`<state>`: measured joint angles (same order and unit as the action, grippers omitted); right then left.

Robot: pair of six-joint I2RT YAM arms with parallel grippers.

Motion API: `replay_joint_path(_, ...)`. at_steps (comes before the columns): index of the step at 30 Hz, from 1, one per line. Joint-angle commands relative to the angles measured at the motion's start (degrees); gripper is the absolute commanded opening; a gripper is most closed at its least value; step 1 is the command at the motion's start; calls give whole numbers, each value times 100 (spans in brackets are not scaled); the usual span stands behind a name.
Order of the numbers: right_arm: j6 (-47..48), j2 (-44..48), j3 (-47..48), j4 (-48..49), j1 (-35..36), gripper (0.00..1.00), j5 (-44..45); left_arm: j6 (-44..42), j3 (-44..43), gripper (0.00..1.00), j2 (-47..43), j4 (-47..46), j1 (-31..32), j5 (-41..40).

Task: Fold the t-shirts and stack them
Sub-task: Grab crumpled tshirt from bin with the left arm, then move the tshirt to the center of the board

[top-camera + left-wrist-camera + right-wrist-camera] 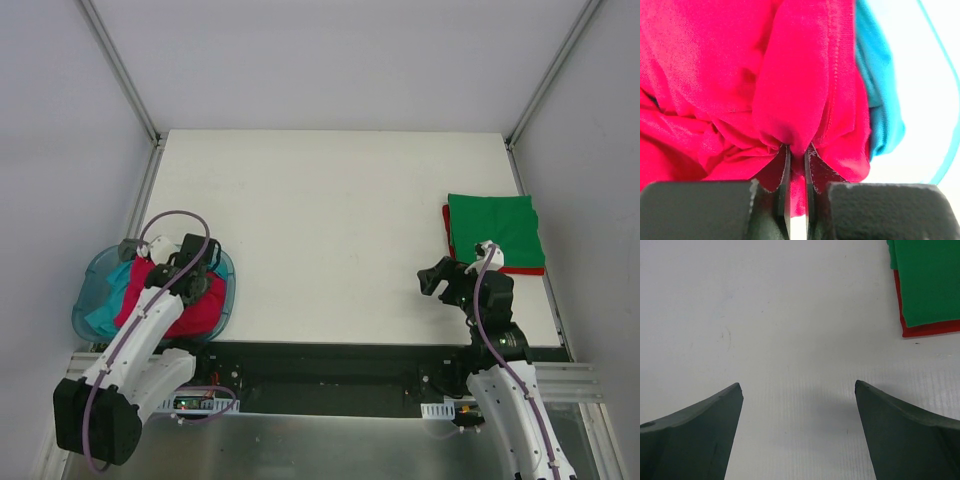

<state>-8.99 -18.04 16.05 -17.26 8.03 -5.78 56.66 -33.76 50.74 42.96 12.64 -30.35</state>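
A crumpled crimson red t-shirt and a teal t-shirt lie in the translucent blue tub at the left table edge. My left gripper is down in the tub, shut on a fold of the red t-shirt; the teal t-shirt shows to its right. A folded green t-shirt lies on a folded red t-shirt at the right of the table, also in the right wrist view. My right gripper is open and empty over bare table, left of that stack.
The white table is bounded by a metal frame and white walls. The tub overhangs the table's left front corner. The stack lies close to the right edge.
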Motion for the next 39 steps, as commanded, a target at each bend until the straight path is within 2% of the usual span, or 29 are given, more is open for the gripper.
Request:
replay_joint_path(1,-67,-33,65,214,5,96,68,-445,-534,0,-406,-112,-25,284)
replay_joint_path(12,-50,-15,56,223,5,96,77,-550,-1562,0,-1760,-349,-25,-76)
replay_joint_path(17,-50,-15,47,231,5,96,86,-876,-2528,0,-1761,-919,-25,64)
replay_joint_path(19,-59,-6,56,223,5,96,121,-1217,-2784,0,-1603,-1472,-25,318)
replay_joint_path(22,-59,-15,38,249,5,96,112,-1998,-3319,0,-1104,-2281,-25,1300)
replay_joint_path(25,-59,-33,38,267,14,96,121,-2510,-4145,0,-375,-2625,-25,2905)
replay_joint_path(27,-59,-33,29,249,5,96,130,-2642,-4655,0,205,-2836,-25,4005)
replay_joint_path(32,-15,-24,12,258,5,96,209,-2275,-5526,0,1454,-3363,1,5844)
replay_joint_path(34,-15,-33,3,258,5,96,209,-2169,-5790,0,1832,-3749,141,6424)
replay_joint_path(36,-15,-41,3,267,5,96,191,-2247,-6115,0,2184,-3918,474,6672)
replay_joint_path(39,3,-76,3,284,5,96,209,-2703,-6511,0,2685,-3962,1238,6577)
